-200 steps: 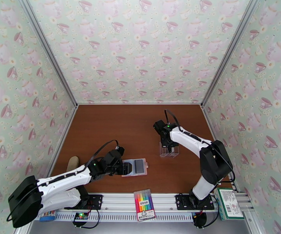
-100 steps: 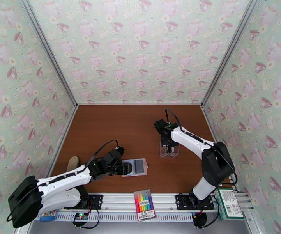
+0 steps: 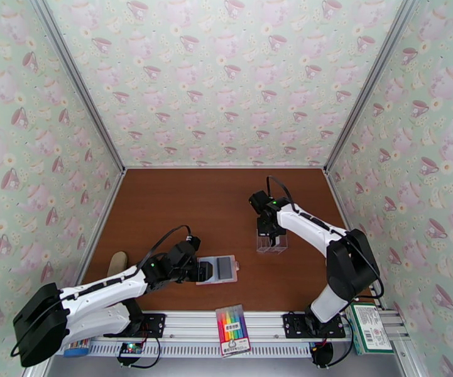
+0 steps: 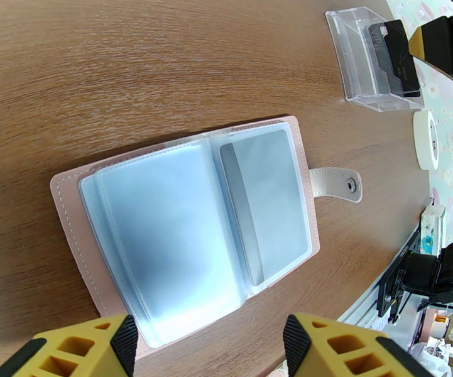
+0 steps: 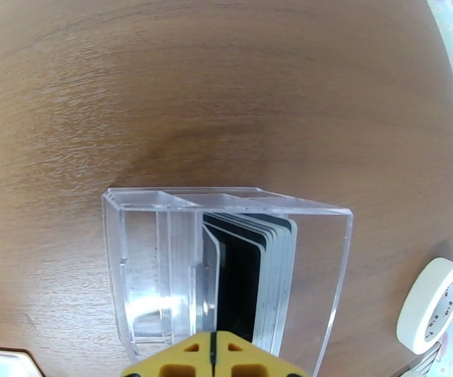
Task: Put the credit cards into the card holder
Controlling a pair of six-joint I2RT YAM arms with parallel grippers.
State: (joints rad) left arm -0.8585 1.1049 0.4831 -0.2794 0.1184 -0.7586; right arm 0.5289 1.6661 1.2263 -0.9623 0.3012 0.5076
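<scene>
left hand spread at open card holder | right hand pressed together above clear box

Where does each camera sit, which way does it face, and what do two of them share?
Top external: above and behind the arm bases, facing down over the table; both arms show, left gripper at the card holder, right gripper over the clear box.
Left wrist: looks down on the card holder; yellow fingers at the bottom.
Right wrist: looks down into the clear box of credit cards; right gripper shut at the bottom.
Shared: both wrist views catch the box and a tape roll.
</scene>
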